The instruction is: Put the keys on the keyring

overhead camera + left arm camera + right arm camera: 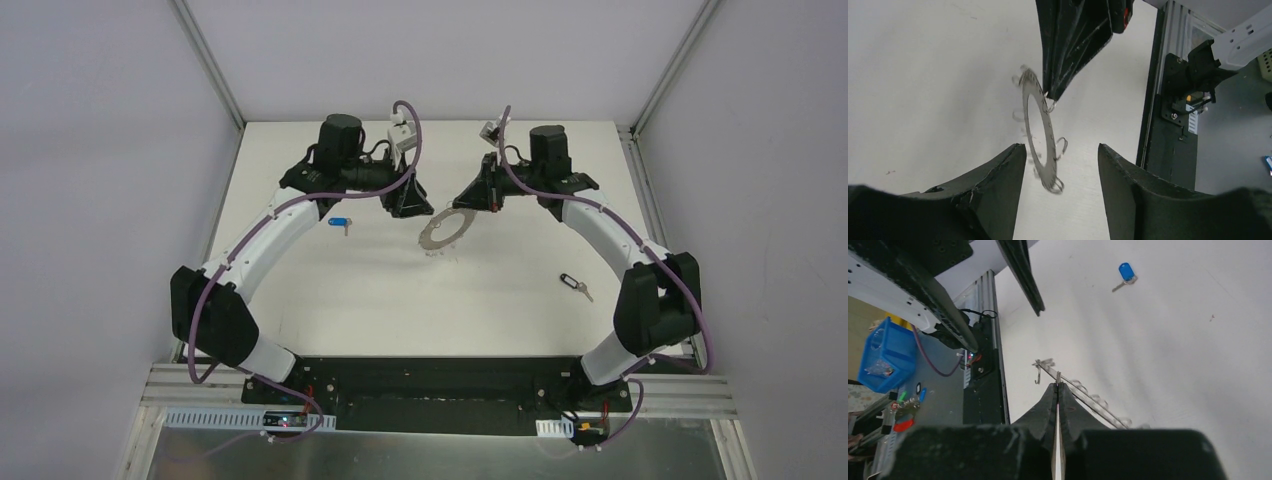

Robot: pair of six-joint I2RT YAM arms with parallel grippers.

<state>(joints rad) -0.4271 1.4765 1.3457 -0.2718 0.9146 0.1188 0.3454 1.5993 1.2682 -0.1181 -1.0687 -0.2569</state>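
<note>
Right up close, the two fingers of my right gripper (1058,386) are pressed tight together. They pinch the edge of the keyring (1048,172) at their tips. It is a flat grey ring with little wire loops, and it hangs tilted in the air, well above the white table (330,300). My left gripper (1060,147) is spread wide, with its fingers near the keyring but not around it. It holds nothing. Farther out, the blue key (340,223) lies flat on the table beside my left arm, well apart from the keyring. The black key (573,285) lies on the table near my right arm, also well apart.
</note>
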